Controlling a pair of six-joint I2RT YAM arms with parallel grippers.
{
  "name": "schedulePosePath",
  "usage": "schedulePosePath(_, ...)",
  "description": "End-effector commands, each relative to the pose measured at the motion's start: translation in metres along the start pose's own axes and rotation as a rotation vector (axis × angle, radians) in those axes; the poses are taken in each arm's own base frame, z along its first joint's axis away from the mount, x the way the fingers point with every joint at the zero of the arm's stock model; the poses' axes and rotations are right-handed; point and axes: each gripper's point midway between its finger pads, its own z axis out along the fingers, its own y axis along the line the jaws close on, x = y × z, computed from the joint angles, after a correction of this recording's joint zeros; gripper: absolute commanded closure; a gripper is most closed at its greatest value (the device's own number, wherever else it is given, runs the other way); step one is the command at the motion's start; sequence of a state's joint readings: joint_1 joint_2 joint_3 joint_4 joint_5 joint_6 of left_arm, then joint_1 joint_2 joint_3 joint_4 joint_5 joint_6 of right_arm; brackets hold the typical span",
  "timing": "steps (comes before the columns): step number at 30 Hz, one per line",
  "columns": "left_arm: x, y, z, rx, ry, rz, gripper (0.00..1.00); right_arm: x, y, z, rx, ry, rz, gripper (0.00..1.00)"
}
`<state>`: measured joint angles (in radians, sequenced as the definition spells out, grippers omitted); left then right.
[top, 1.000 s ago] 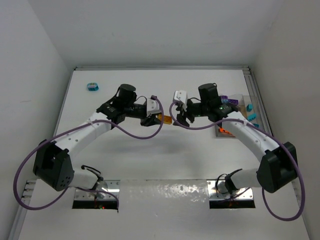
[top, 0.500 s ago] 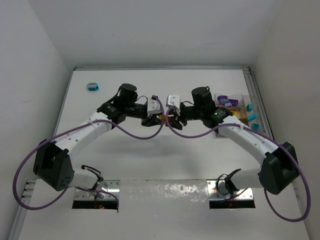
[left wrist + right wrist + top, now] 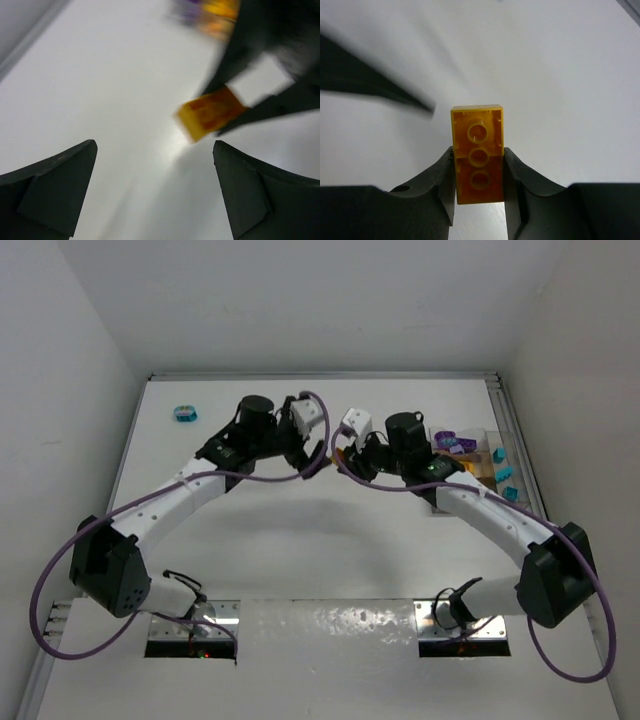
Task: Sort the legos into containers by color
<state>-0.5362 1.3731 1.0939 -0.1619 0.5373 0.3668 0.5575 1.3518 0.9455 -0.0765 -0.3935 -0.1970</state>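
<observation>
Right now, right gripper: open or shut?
Shut. The right gripper clamps the orange lego, a finger pressed on each long side.

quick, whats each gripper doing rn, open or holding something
Left gripper: open, nothing between its fingers.
Right gripper: shut on the orange brick.
</observation>
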Motion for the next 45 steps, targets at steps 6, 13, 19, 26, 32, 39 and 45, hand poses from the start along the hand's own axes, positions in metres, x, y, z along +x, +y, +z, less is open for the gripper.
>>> schedulePosePath(6, 0.049, 0.210, -0.073, -1.004, 0.315, -0.496, 0.00, 0.115, -0.147, -0.098, 0.869, 0.179, 1.033, 1.00)
schedulePosePath(13, 0.138, 0.300, -0.138, -1.225, 0.447, -0.847, 0.00, 0.182, -0.169, -0.175, 1.280, 0.023, 1.457, 1.00)
schedulePosePath(19, 0.171, 0.347, -0.166, -1.414, 0.420, -0.780, 0.00, 0.202, -0.186, -0.186, 1.405, -0.127, 1.583, 1.00)
schedulePosePath(26, 0.206, 0.382, -0.185, -1.519, 0.372, -0.830, 0.00, 0.204, -0.216, -0.195, 1.510, -0.128, 1.561, 1.00)
schedulePosePath(32, 0.198, 0.383, -0.187, -1.506, 0.333, -0.816, 0.00, 0.211, -0.219, -0.194, 1.543, -0.139, 1.620, 0.65)
schedulePosePath(39, 0.189, 0.386, -0.192, -1.509, 0.301, -0.786, 0.00, 0.210, -0.228, -0.195, 1.558, -0.157, 1.596, 0.36)
schedulePosePath(45, 0.195, 0.390, -0.197, -1.520, 0.301, -0.788, 0.00, 0.186, -0.243, -0.196, 1.484, -0.146, 1.485, 0.35)
